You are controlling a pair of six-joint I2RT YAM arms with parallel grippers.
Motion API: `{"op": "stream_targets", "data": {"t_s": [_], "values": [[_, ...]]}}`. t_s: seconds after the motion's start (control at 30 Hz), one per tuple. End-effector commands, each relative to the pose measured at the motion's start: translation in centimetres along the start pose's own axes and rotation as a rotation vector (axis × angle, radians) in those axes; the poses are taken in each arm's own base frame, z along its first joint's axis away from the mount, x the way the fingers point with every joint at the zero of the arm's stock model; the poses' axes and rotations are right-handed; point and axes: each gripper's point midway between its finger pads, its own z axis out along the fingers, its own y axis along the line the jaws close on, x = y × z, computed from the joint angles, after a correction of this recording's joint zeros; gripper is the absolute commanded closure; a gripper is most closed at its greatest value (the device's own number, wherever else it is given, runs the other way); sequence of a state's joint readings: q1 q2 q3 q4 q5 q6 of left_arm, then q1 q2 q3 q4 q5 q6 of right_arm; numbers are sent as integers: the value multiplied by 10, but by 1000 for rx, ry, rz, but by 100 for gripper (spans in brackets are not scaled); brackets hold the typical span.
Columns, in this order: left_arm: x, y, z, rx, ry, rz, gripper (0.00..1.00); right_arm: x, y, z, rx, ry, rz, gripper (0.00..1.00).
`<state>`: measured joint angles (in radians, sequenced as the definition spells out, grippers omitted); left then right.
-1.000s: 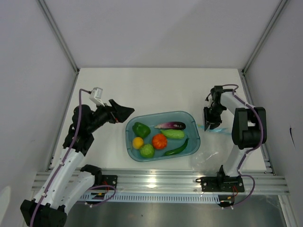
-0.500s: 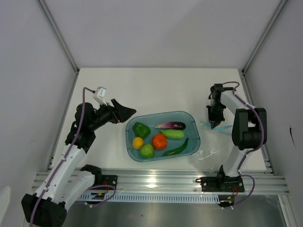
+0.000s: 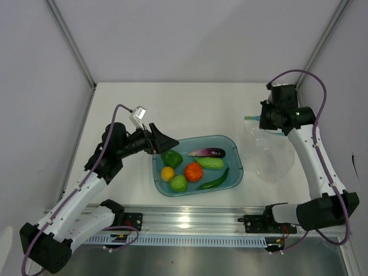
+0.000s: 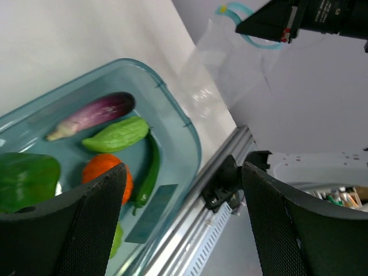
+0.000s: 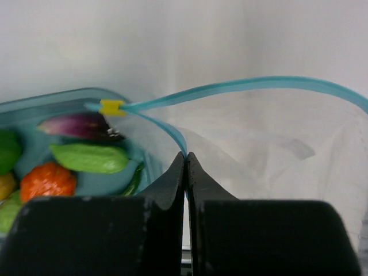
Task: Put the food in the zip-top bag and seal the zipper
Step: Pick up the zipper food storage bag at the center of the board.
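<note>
Right wrist view has the right hand pinched shut on one lip of the narrow light teal zipper strip, close to its small yellow tab. Gripping one lip alone lets the other bow away, so the mouth of the clear floppy plastic zip-top bag gapes as a loop facing the food; that looks like the reason for the hold. From above, the bag hangs from that hand by the right edge of the white bench, toward the far right corner. I cannot tell whether its bottom touches the bench.

All the food lies in the rigid translucent blue rectangular tub, near the middle of the bench's near edge: green bell pepper, purple eggplant, pale green cucumber, dark green chili, red tomato, yellow-orange round fruit and green round fruit. Nothing is in the bag yet.

The left hand hovers over the tub's far left corner, jaws wide and empty, well above the pepper, probably lining up a first pick. The carry to the bag would cross the whole tub, and the thin mouth could sag shut if the pinch slips.
</note>
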<state>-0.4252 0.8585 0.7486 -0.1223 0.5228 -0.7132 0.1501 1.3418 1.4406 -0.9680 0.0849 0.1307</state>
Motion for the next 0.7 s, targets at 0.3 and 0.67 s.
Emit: {"op": "stream_targets", "data": {"t_s": [0.3, 0.67], "values": [[-13, -77, -5, 182, -28, 96, 17, -14, 106, -99, -494, -355, -261, 100], [-15, -87, -16, 188, -59, 131, 18, -1, 144, -114, -640, -342, -72, 100]]}}
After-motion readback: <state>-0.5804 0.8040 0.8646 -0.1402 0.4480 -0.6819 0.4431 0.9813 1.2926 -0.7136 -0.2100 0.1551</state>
